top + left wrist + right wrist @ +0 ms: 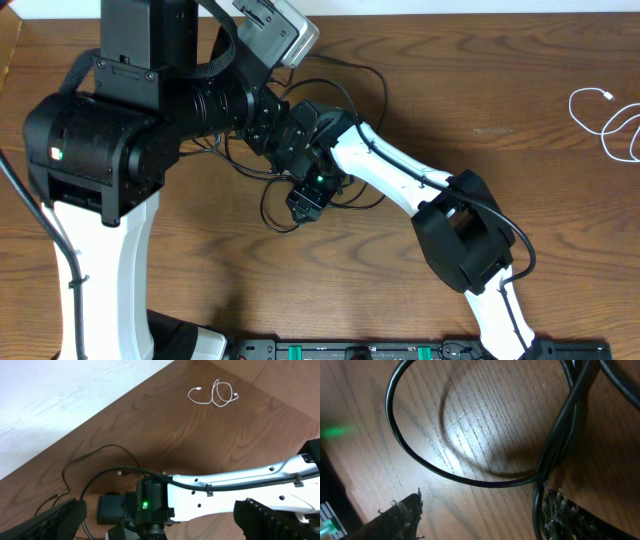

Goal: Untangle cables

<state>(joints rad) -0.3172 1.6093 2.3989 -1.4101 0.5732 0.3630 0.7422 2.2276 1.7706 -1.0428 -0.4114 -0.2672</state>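
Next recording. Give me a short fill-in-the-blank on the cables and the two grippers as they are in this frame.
1. The left gripper has its jaws ____ and holds nothing.
2. The cable loop lying between the fingers of the right gripper is ____ in colour.
3. The lone cable, far from both grippers, is ____ in colour.

Missing words: open; black; white.

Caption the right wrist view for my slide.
Open right claw hovers over a black cable loop on the wooden table.
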